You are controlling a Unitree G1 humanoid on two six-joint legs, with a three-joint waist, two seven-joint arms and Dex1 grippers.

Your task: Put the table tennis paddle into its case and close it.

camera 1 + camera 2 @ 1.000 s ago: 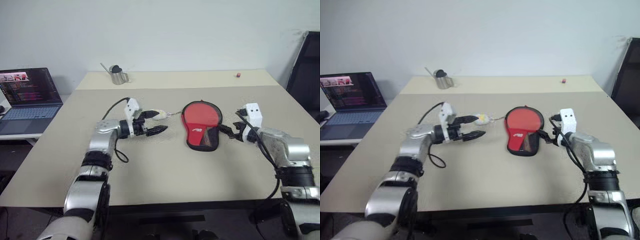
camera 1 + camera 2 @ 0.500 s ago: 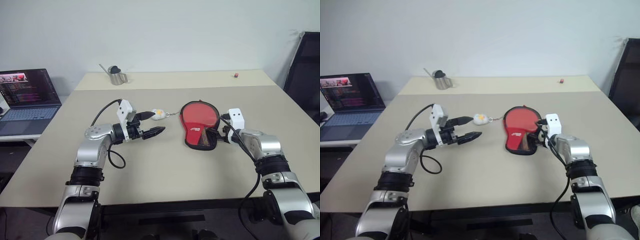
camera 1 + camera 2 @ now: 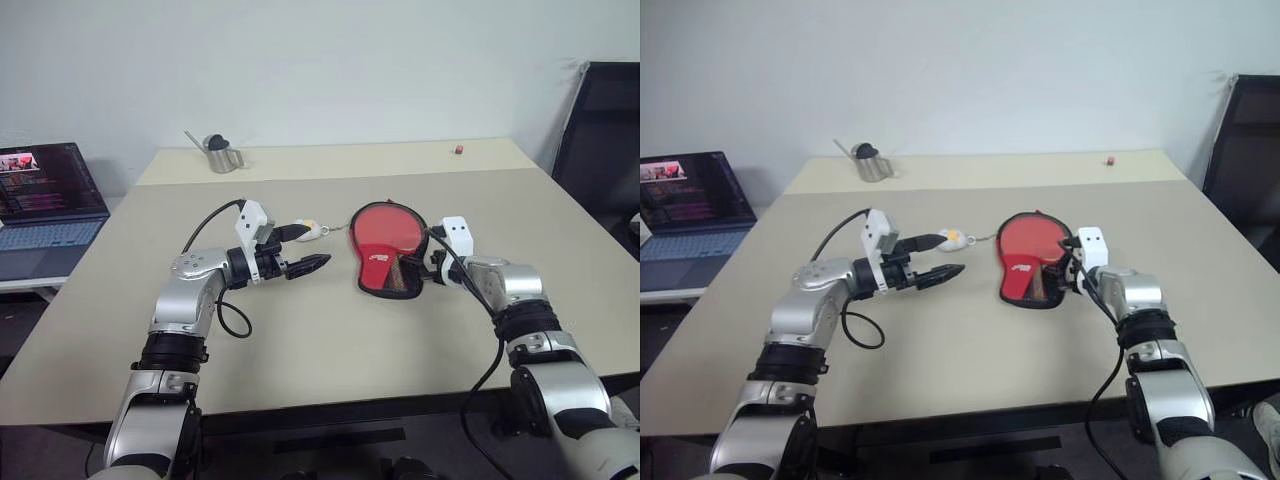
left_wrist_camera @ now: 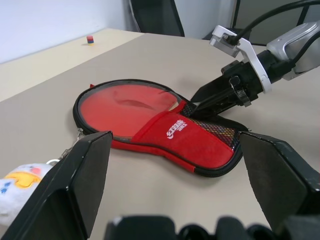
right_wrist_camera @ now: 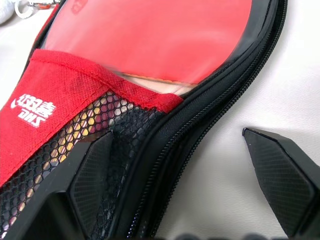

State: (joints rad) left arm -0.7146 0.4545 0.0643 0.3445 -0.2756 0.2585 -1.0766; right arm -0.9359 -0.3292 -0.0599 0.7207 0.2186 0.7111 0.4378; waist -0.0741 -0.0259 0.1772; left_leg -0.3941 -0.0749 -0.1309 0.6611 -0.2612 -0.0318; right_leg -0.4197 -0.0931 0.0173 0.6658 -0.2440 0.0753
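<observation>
The case (image 3: 385, 262), black with a zip edge and a red logo panel, lies flat mid-table. The table tennis paddle (image 4: 125, 102) sits inside it, its red face and a strip of pale wood (image 5: 150, 82) showing above the panel. My right gripper (image 3: 421, 268) is open at the case's right side, low over the table. One of its fingers (image 5: 100, 175) rests over the black mesh and the other (image 5: 280, 170) over bare table, with the open zip edge between them. My left gripper (image 3: 305, 250) hangs open left of the case, pointing at it, with nothing in it.
A small white and yellow plush charm (image 3: 310, 230) lies by the left gripper, chained to the case's top. At the table's back stand a metal jug (image 3: 222, 155) and a tiny red object (image 3: 458, 150). There is a laptop (image 3: 45, 200) at far left and a black chair (image 3: 600, 130) at far right.
My right gripper has moved left and down, from clear of the case to its right zip edge. The left gripper has stayed put. The camera view has shifted.
</observation>
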